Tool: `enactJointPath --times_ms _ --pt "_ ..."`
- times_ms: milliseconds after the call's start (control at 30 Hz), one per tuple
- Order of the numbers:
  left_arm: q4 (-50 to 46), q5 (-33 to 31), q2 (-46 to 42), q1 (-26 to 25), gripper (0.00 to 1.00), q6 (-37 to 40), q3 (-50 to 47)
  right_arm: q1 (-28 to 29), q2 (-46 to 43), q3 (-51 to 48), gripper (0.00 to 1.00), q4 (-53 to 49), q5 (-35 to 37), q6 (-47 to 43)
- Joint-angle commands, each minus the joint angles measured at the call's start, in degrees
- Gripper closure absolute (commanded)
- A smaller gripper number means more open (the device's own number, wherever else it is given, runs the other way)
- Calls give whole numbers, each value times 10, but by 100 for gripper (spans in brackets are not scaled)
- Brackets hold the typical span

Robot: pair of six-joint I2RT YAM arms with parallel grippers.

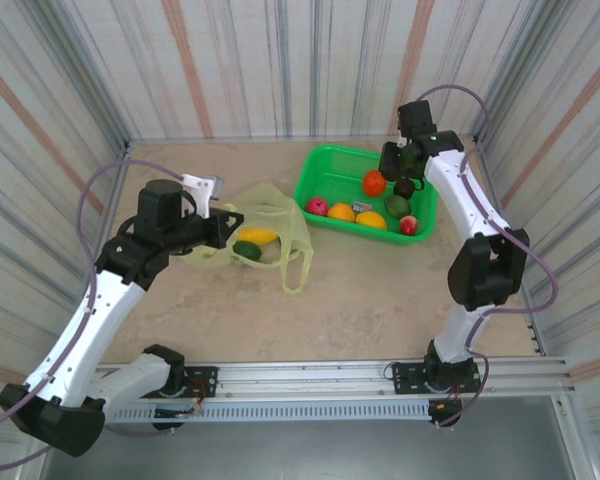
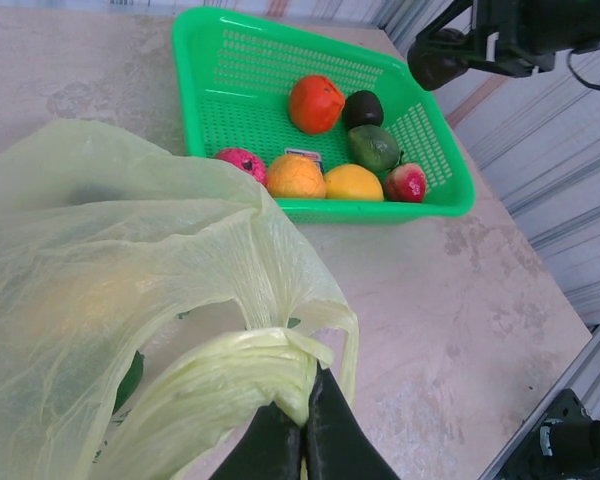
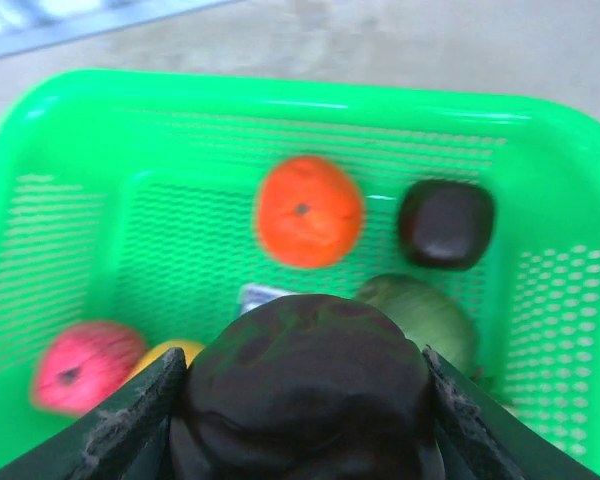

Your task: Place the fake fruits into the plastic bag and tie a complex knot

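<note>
My left gripper is shut on a bunched handle of the yellow-green plastic bag, which lies left of the basket with a yellow mango and a green avocado inside. My right gripper is shut on a dark purple mangosteen, held above the green basket. In the basket lie an orange, a second mangosteen, a green avocado, a red apple and a yellow fruit.
The green basket stands at the back right of the beige table, close to the striped wall. A red fruit sits in its near right corner. Bare tabletop stretches in front of bag and basket.
</note>
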Motion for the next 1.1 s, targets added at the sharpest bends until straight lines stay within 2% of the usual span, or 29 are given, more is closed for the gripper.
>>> enactJointPath --times_ms 0,100,267,433,600,767,1000,1067 --pt "-17 -5 -14 7 100 6 14 31 -54 -33 44 7 -68 24" --pt "-19 -5 -16 8 100 6 14 73 -97 -57 44 28 -119 43" --pt "-20 -5 -19 8 100 6 13 187 -144 -100 43 79 -188 46" --pt "-19 -5 -22 8 100 4 12 307 -152 -154 42 136 -200 35" --pt "-22 -6 -26 10 100 3 12 379 -130 -205 42 202 -215 37" --pt "-23 -4 -32 9 100 4 10 403 -67 -190 43 200 -174 38" --pt "-22 -2 -43 10 100 0 0 386 17 -124 45 194 -59 49" --pt "-21 0 -42 10 100 -1 -2 377 40 -103 45 200 -49 58"
